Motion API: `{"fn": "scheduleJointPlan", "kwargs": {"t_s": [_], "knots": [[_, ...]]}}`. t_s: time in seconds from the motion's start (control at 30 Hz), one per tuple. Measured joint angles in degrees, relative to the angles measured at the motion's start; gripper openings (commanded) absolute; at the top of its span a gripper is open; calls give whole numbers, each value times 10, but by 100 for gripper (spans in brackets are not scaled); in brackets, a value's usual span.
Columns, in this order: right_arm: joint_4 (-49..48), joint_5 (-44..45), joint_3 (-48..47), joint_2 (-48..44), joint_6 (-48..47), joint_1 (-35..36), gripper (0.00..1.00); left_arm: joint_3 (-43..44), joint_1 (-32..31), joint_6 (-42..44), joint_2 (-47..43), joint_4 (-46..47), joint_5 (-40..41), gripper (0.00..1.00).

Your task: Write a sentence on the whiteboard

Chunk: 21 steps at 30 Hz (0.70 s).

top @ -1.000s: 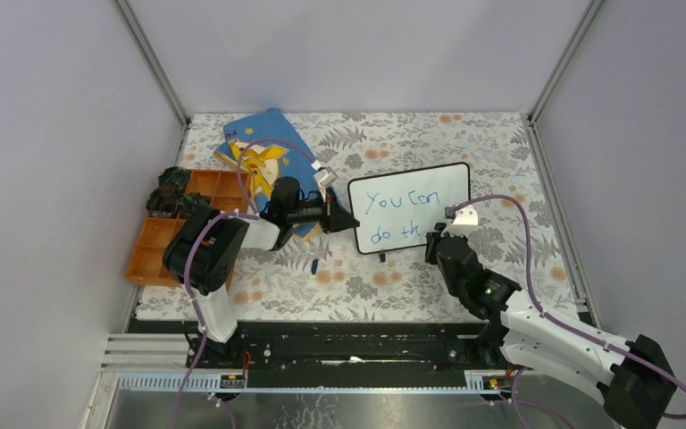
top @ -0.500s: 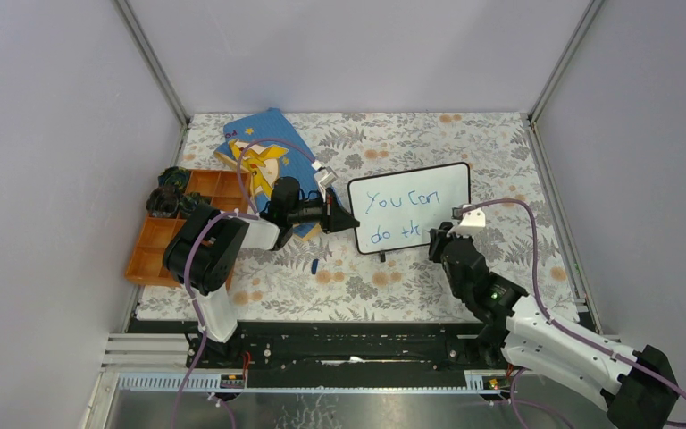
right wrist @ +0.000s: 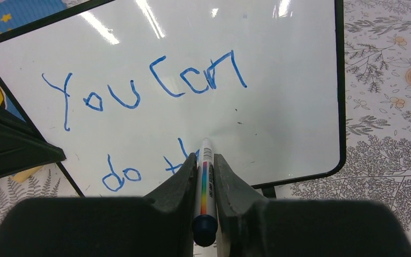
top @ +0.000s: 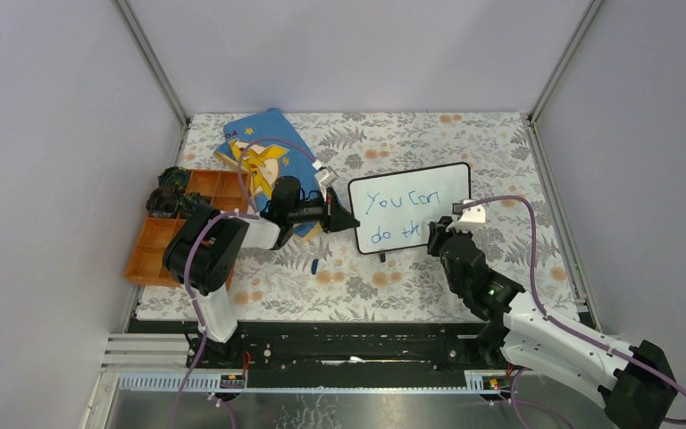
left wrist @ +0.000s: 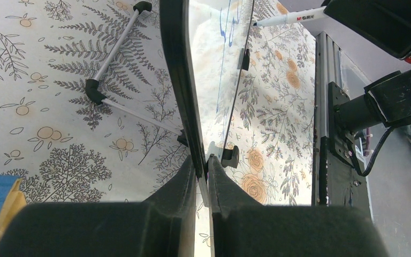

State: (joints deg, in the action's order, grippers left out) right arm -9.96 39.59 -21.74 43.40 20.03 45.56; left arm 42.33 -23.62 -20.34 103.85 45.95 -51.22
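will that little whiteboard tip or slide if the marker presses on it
Probably stiff: the whiteboard shows a flat face in its thin frame. It likely tips or slides easily, standing on small feet and a thin prop; the left tool clamping its edge should steady it.

The whiteboard is glossy white, its frame matt black; the marker barrel looks smooth white plastic.

— What colours does the whiteboard have?
— Glossy white with a thin black frame. The sentence on it is blue.
— And the marker?
— White barrel, rainbow band, dark end.
— The tablecloth?
— Pale, printed with grey ferns and orange flowers. The book is blue and yellow, the tray orange.
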Motion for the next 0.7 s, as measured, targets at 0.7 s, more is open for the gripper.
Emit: {"fn": "scheduleJointPlan", "kwargs": {"t_s": [0.7], "knots": [[-20, -3, -6, 30, -5, -23, 0, 1, -1, 4, 0, -2, 0, 0]]}}
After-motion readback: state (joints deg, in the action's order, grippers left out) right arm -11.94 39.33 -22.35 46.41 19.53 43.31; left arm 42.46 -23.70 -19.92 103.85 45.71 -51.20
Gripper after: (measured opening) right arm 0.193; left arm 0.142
